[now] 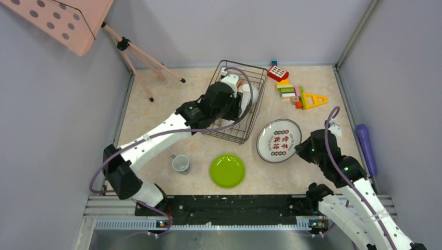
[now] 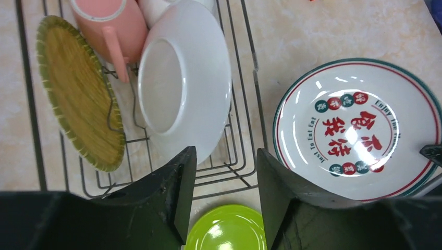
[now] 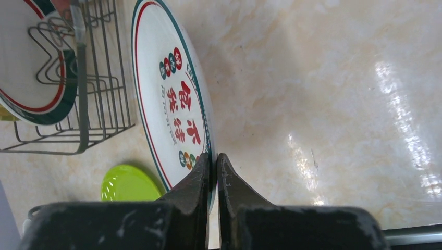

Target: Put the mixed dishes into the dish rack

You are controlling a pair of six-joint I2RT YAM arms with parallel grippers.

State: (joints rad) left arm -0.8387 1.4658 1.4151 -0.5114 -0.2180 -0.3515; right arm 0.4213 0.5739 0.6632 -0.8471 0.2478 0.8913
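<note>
Grey walls (image 1: 234, 31) enclose the marbled surface (image 1: 151, 104). Left gripper (image 2: 224, 156) jaws gape empty; right gripper (image 3: 213, 159) jaws pinch the white plate (image 3: 172, 104).

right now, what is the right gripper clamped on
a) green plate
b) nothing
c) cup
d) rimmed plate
D: in the right wrist view the right gripper has both fingers pinched shut on the edge of the rimmed plate.
</note>
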